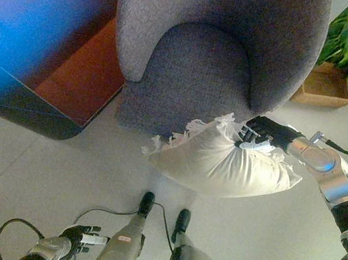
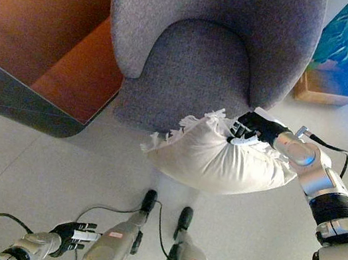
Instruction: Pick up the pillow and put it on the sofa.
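Cream-white fringed fabric pillow (image 1: 222,162) is held off the pale floor (image 1: 31,172), just at the near edge of the grey upholstered curved-back sofa chair (image 1: 204,75); its far end overlaps the seat front. Right hand (image 1: 262,132) has fingers curled into the pillow's top right, gripping it. Left hand (image 1: 80,235) sits low near left, fingers relaxed, holding nothing. Wooden planter box w/ green leafy plant (image 1: 326,86) far right. Reddish-brown wooden cabinet (image 2: 49,34) to the left. Open floor near the pillow.
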You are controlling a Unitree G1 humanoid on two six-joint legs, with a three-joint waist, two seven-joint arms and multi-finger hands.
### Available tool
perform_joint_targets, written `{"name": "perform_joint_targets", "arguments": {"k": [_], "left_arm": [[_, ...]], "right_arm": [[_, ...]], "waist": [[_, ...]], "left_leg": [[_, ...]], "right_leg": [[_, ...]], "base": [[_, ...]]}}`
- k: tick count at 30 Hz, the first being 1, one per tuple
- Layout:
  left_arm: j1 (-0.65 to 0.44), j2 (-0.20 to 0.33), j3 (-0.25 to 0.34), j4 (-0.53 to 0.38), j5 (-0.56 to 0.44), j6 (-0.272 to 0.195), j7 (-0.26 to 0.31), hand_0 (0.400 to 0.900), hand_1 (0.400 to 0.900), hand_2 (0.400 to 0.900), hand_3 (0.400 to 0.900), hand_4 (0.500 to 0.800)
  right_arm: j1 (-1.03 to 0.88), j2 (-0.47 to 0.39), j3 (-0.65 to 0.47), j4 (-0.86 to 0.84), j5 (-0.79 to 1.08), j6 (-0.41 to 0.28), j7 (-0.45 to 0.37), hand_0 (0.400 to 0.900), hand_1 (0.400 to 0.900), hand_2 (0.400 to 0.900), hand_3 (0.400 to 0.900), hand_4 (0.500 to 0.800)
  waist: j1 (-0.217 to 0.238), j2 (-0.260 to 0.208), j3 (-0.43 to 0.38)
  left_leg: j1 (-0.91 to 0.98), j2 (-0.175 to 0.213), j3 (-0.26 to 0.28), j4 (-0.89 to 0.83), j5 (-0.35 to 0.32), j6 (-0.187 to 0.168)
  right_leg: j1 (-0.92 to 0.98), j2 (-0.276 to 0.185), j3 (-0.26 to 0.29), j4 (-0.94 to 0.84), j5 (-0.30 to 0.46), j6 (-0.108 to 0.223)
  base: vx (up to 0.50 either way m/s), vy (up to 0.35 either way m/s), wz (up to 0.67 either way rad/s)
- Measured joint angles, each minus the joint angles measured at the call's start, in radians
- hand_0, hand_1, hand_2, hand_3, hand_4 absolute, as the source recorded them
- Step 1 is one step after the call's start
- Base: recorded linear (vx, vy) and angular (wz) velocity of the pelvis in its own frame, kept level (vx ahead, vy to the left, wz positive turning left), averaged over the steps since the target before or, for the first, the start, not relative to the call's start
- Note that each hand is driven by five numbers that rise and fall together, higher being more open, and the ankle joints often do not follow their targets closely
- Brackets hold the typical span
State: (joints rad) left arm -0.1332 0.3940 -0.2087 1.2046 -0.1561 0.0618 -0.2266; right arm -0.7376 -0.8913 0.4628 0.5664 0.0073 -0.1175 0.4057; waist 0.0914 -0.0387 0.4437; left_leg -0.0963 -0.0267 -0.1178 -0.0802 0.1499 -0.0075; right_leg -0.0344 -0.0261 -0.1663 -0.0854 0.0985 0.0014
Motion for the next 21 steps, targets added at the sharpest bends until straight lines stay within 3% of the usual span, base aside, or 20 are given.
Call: {"name": "perform_joint_targets", "arguments": {"k": [10, 21], "left_arm": [[0.052, -0.001, 0.000, 0.023, 0.058, 0.033, 0.000, 0.900, 0.900, 0.900, 0.900, 0.800], [0.100, 0.000, 0.000, 0.057, 0.085, 0.057, 0.000, 0.900, 0.900, 0.900, 0.900, 0.800]], "right_arm": [[-0.045, -0.034, 0.003, 0.004, 0.060, 0.024, 0.022, 0.400, 0.400, 0.400, 0.400, 0.500], [-0.263, -0.037, 0.118, 0.219, 0.168, 0.112, 0.022, 0.400, 0.400, 0.400, 0.400, 0.500]], "waist": [[0.031, -0.027, -0.076], [0.101, -0.079, -0.153]], "left_leg": [[0.030, -0.005, -0.008, 0.000, -0.007, 0.004], [0.040, -0.007, -0.031, 0.000, -0.008, 0.002]], "right_leg": [[0.033, -0.004, -0.006, 0.000, -0.007, 0.005], [0.052, -0.004, -0.031, 0.000, -0.019, 0.007]], "base": [[0.10, 0.003, 0.07], [0.06, 0.007, 0.06]]}}
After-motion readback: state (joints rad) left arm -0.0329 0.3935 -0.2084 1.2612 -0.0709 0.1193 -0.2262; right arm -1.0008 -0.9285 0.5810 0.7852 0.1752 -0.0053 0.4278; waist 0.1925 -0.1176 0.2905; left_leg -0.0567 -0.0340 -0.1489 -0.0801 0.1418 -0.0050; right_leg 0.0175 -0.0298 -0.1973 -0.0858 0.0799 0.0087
